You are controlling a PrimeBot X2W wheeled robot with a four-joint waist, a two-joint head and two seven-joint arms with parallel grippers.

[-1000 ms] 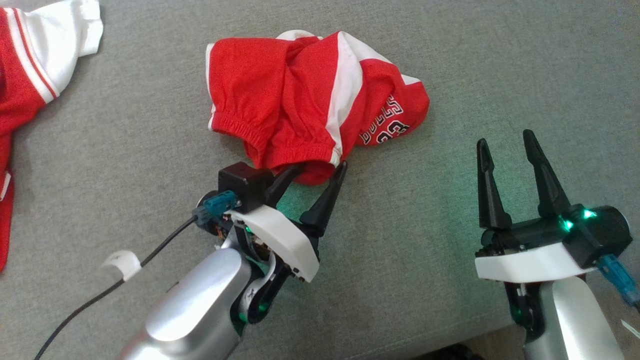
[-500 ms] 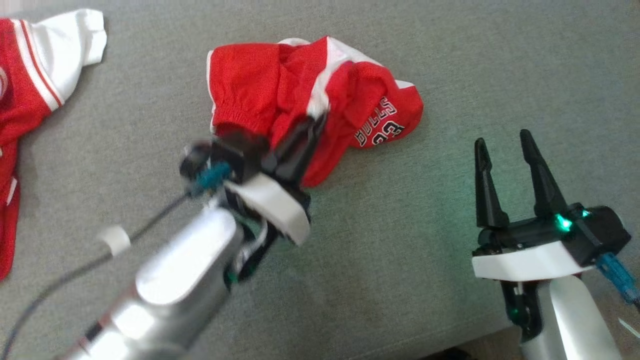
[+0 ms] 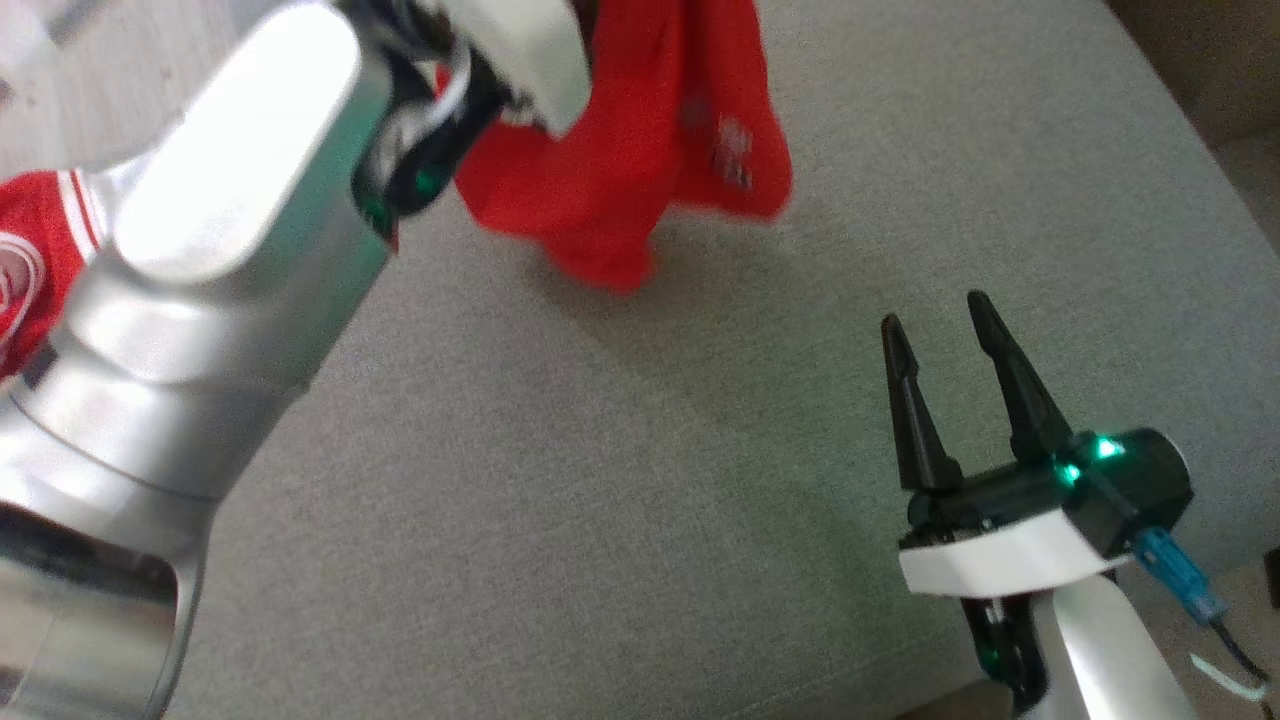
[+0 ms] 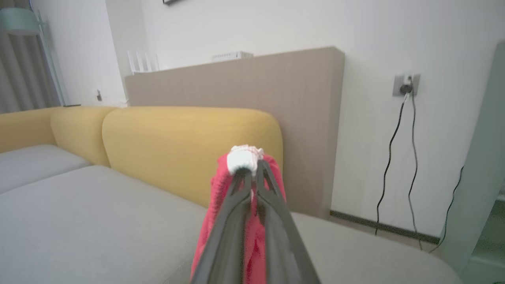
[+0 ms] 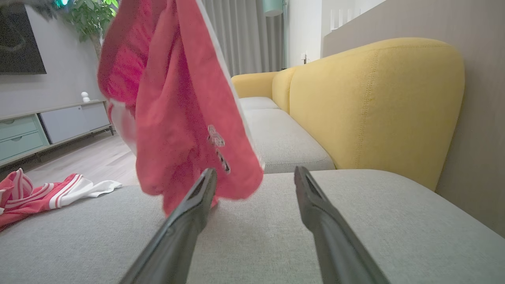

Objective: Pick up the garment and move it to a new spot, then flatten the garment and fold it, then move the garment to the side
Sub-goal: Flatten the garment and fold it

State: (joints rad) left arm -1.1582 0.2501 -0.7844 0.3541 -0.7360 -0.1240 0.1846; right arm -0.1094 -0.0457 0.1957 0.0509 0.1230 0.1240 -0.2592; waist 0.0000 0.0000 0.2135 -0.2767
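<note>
Since the left hand (image 4: pixel 252 169) shut, the garment (image 3: pixel 620 170) hangs lifted.

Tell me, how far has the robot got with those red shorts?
Done: the pickup. The left tool is shut on the shorts, which hang above the seat. In hand: carrying them to a new spot; they are not yet set down. Left: flattening, folding and moving them aside. The right tool is open, holding nothing.
</note>
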